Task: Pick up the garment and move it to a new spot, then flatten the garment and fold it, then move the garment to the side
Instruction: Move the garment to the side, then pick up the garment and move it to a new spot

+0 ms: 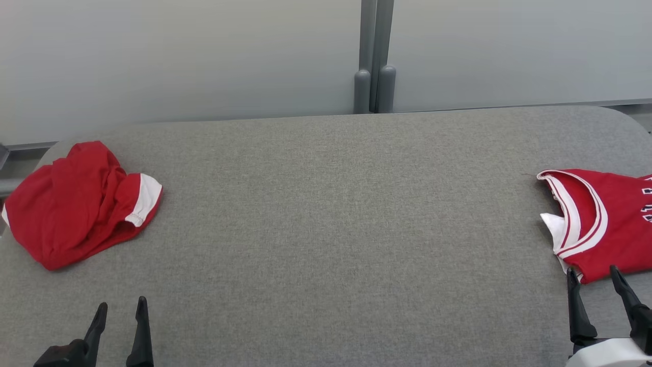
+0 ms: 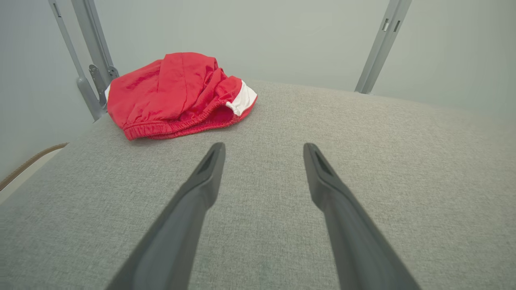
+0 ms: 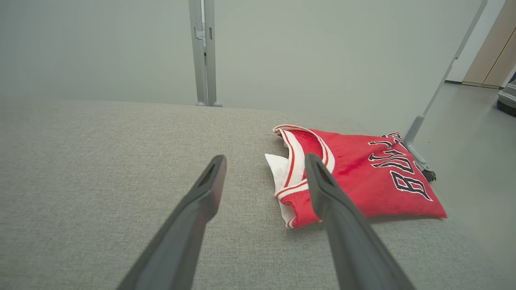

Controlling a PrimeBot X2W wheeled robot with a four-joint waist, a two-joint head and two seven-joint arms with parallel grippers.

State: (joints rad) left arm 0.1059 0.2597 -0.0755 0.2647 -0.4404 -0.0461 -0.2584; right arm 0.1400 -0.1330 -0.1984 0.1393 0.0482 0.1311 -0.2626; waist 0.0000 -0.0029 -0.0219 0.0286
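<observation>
Crumpled red shorts (image 1: 71,204) lie mid-left on the grey table (image 1: 331,229), up-frame of the spread, empty left gripper (image 1: 122,302). At the right edge, a folded red jersey (image 1: 606,224) lies just above the spread, empty right gripper (image 1: 592,269).

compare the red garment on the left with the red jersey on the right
The left garment lies bunched in a heap; the jersey lies folded flat. The left garment shows an elastic hem and a white band; the jersey has black lettering and striped trim. Both are red and white, on the grey table.
</observation>
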